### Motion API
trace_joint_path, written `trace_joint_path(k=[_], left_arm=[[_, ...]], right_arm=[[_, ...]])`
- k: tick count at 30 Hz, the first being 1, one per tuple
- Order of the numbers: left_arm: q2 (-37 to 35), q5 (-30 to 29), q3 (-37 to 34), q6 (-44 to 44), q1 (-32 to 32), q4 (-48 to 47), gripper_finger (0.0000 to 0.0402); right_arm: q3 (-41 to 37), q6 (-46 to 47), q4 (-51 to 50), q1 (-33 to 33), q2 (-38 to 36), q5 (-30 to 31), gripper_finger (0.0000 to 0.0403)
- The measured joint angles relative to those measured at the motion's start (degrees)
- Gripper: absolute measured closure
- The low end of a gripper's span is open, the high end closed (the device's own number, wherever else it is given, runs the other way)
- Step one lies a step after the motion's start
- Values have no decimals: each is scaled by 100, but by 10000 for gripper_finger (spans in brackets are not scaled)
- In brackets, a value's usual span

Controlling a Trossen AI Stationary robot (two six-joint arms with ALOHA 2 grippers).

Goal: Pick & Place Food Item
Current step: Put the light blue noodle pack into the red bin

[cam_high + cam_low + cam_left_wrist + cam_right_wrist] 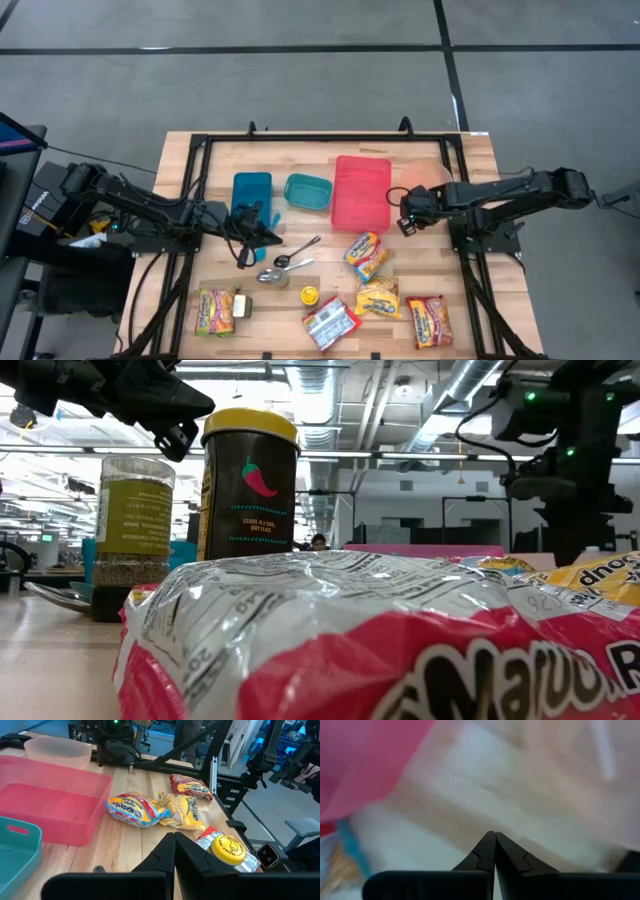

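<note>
High view: ramen packet (365, 254) lies diagonally; left hand (262, 238) and right hand (404, 213) clenched, empty.

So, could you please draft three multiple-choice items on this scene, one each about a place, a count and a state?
1. Where is the right end effector?
A. over the spoons
B. at the red bin's edge, beside the clear pink bowl
C. above the blue bin

2. How many spoons lie on the table?
A. none
B. three
C. five

3. How do the left end effector's fingers stand?
A. shut, holding nothing
B. wide open
C. shut on a ramen packet

Answers:
1. B, since the high view shows the right arm's tip at the red bin's right edge.
2. B, since three spoons lie close together in the high view.
3. A, since the left wrist view shows the fingers meeting with nothing between them.
</note>
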Motion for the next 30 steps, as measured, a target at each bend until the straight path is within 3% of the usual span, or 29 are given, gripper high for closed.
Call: trace_joint_path(k=[6, 16, 24, 30], left_arm=[[1, 0, 0, -1, 1, 0, 401], [1, 0, 0, 1, -1, 0, 402], [-1, 0, 0, -1, -1, -2, 401], [0, 1, 0, 1, -1, -4, 402]], right_arm=[[0, 435, 567, 898, -2, -400, 400], [0, 901, 1878, 2050, -2, -148, 380], [-114, 941, 2078, 2164, -2, -134, 273], [-876, 1067, 3311, 2164, 0, -167, 177]])
